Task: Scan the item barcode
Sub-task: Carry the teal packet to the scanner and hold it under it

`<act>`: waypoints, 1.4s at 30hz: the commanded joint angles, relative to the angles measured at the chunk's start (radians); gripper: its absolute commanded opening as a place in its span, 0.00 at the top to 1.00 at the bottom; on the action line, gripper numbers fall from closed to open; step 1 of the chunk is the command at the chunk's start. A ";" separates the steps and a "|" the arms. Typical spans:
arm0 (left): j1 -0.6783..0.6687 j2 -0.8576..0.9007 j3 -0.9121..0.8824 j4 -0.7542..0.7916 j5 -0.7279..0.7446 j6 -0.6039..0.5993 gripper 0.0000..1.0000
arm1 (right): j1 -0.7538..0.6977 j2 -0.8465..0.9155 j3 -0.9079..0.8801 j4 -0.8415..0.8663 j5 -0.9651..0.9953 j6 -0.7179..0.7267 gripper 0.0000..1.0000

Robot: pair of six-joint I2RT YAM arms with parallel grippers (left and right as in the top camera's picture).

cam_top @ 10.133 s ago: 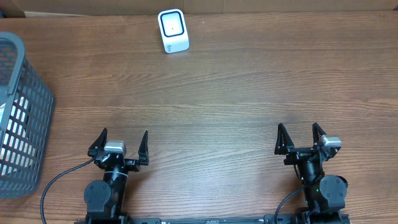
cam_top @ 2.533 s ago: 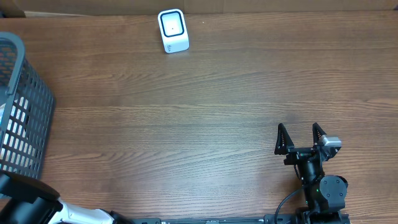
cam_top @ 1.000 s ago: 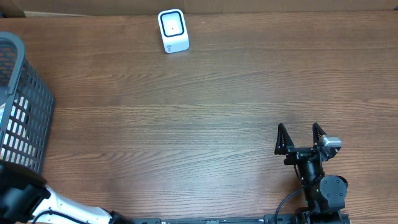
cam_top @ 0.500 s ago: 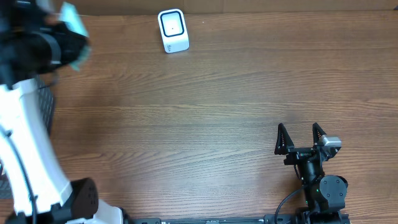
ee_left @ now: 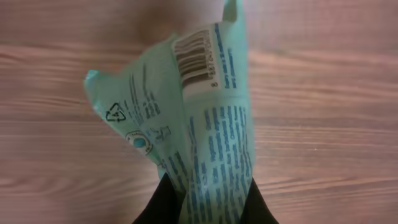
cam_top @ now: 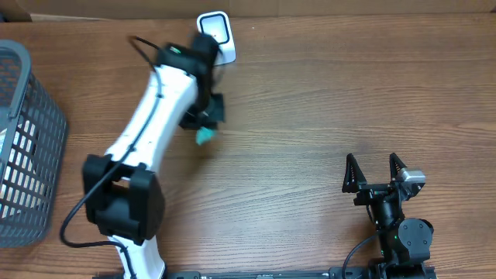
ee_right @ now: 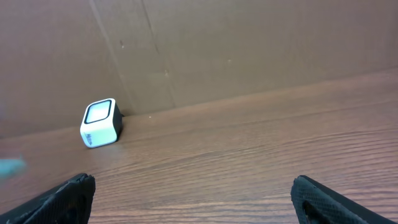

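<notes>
**A:** Right gripper (cam_top: 371,163) sits at the near edge, jaws wide, empty. Further out, the left gripper (cam_top: 204,124) is pinched tight on the green packet (ee_left: 205,143), above the table (cam_top: 310,116) just short of the scanner (cam_top: 217,27).

**B:** Looks light, floppy, crinkly (grab the bottom edge). Barcode (ee_left: 194,57) up top, recycling triangle; small print unreadable.

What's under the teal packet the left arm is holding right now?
Only bare wooden table shows around the teal packet, pinched in the left gripper. The patch straight beneath it is covered. The scanner sits farther back, not underneath.
</notes>
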 commanded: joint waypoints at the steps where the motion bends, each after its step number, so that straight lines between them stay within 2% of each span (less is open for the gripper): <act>1: -0.034 -0.011 -0.093 0.063 -0.037 -0.075 0.96 | -0.001 -0.012 -0.011 0.006 0.004 0.003 0.00; 9: -0.101 -0.011 -0.278 0.201 -0.040 -0.136 0.96 | -0.001 -0.012 -0.011 0.006 0.004 0.003 0.00; 10: -0.108 -0.011 -0.288 0.205 -0.039 -0.136 0.82 | -0.001 -0.012 -0.011 0.006 0.004 0.003 0.00; 12: -0.121 -0.011 -0.291 0.204 -0.036 -0.129 0.43 | -0.001 -0.012 -0.011 0.006 0.004 0.003 0.00; 13: -0.123 -0.011 -0.285 0.202 -0.034 -0.118 0.35 | -0.001 -0.012 -0.011 0.006 0.004 0.003 0.00; 14: -0.123 -0.012 -0.269 0.191 -0.028 -0.102 0.34 | -0.001 -0.012 -0.011 0.006 0.004 0.003 0.00; 17: -0.110 -0.012 -0.171 0.123 -0.029 -0.080 0.33 | -0.001 -0.012 -0.011 0.006 0.004 0.003 0.00; 23: -0.017 -0.031 0.238 -0.107 -0.079 -0.052 0.37 | -0.001 -0.012 -0.011 0.006 0.004 0.003 0.00; 26: 0.082 -0.054 0.460 -0.233 -0.125 -0.052 0.38 | -0.001 -0.012 -0.011 0.006 0.004 0.003 0.00; 30: 0.248 -0.104 0.647 -0.345 -0.176 -0.051 0.37 | -0.001 -0.012 -0.011 0.006 0.004 0.003 0.00; 37: 0.640 -0.172 0.680 -0.362 -0.199 0.018 0.33 | -0.001 -0.012 -0.011 0.006 0.004 0.003 0.00; 42: 0.916 -0.132 0.674 -0.308 -0.156 0.123 0.38 | -0.001 -0.012 -0.011 0.006 0.004 0.003 0.00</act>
